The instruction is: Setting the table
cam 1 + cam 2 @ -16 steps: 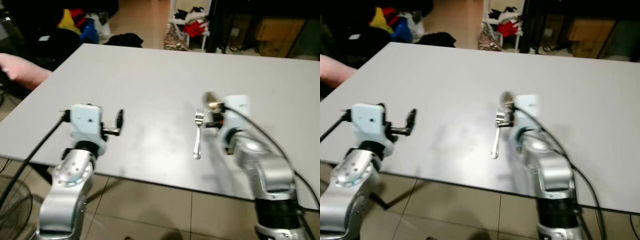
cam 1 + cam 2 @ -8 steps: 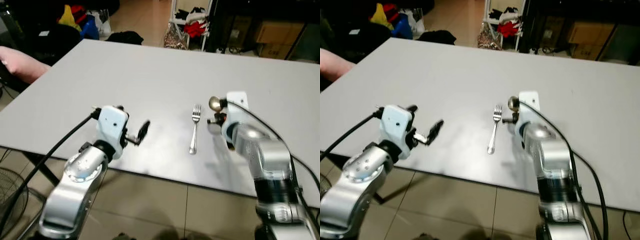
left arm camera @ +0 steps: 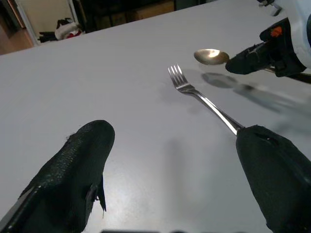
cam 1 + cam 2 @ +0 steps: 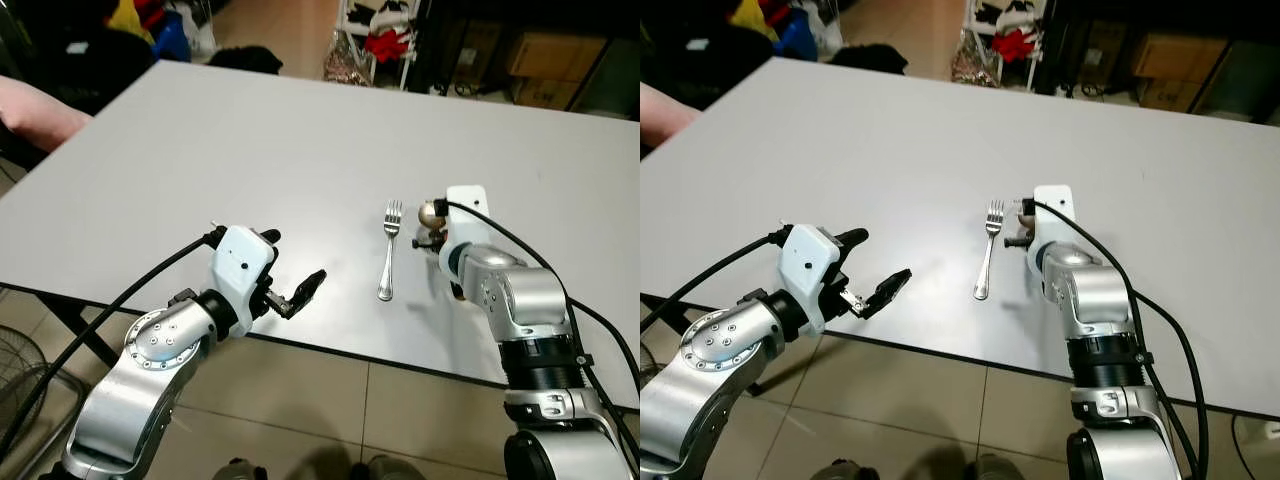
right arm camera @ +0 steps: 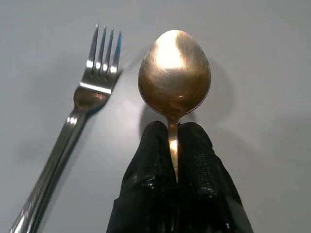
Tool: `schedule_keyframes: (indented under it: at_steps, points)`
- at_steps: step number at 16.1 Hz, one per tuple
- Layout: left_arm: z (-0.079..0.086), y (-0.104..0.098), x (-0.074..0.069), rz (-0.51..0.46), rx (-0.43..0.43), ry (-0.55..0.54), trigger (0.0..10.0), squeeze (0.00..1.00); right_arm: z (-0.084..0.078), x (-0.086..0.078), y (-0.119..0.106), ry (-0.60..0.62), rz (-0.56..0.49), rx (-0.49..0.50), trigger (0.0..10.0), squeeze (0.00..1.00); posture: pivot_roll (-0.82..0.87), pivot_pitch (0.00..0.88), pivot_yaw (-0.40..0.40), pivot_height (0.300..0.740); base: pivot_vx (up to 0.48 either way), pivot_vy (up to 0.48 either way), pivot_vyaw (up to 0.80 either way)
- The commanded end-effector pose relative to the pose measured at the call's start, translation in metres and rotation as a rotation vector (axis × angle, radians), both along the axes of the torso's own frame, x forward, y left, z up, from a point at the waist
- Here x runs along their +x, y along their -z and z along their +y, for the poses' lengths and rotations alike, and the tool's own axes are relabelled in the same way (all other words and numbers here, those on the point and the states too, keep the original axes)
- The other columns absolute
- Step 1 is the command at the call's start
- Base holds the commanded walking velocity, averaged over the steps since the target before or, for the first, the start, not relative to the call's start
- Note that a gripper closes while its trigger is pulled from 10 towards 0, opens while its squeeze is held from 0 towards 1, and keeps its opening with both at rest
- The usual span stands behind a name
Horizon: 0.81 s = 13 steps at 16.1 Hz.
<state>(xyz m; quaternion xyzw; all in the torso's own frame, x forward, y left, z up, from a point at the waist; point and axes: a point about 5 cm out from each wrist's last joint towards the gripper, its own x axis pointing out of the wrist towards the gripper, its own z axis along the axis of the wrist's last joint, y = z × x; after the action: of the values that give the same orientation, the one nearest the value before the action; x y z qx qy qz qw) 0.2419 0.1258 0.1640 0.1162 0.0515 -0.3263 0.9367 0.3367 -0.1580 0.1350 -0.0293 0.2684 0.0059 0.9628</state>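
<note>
The fork (image 4: 388, 255) already lies on the desk (image 4: 250, 150), and the right tool (image 5: 174, 145) pinches the spoon (image 5: 174, 77) just beside it, not yet down, while the left tool (image 3: 175, 174) is spread wide.

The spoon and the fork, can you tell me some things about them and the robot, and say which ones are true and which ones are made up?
1. The right gripper pinches the spoon by its handle. True.
2. The fork lies flat on the table. True.
3. The left gripper holds the fork. False: its fingers are open and hold nothing; the fork lies apart from it.
4. The spoon is to the left of the fork. False: it is on the fork's right side.
5. A plate sits between the fork and the spoon. False: only bare table is between them.
</note>
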Motion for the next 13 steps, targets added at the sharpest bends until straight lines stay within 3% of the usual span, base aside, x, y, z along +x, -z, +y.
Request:
schedule_keyframes:
  at_steps: [1,7,13]
  points:
    - [-0.001,-0.006,-0.002,-0.025,-0.002,0.02,10.0,0.0,0.0,0.002,-0.002,0.007,-0.016,0.005,10.0,0.0,-0.13,0.094,-0.021,0.74,0.0,0.0,0.0]
    - [-0.007,-0.004,-0.011,0.012,0.007,0.133,10.0,0.0,0.006,0.002,-0.002,0.005,-0.012,-0.012,10.0,0.0,-0.13,0.088,0.011,0.74,0.0,0.0,0.0]
    - [-0.006,-0.003,-0.008,0.011,0.011,0.122,10.0,0.0,0.008,-0.009,0.005,0.029,0.018,0.019,10.0,0.0,-0.14,0.085,0.01,0.74,0.0,0.0,0.0]
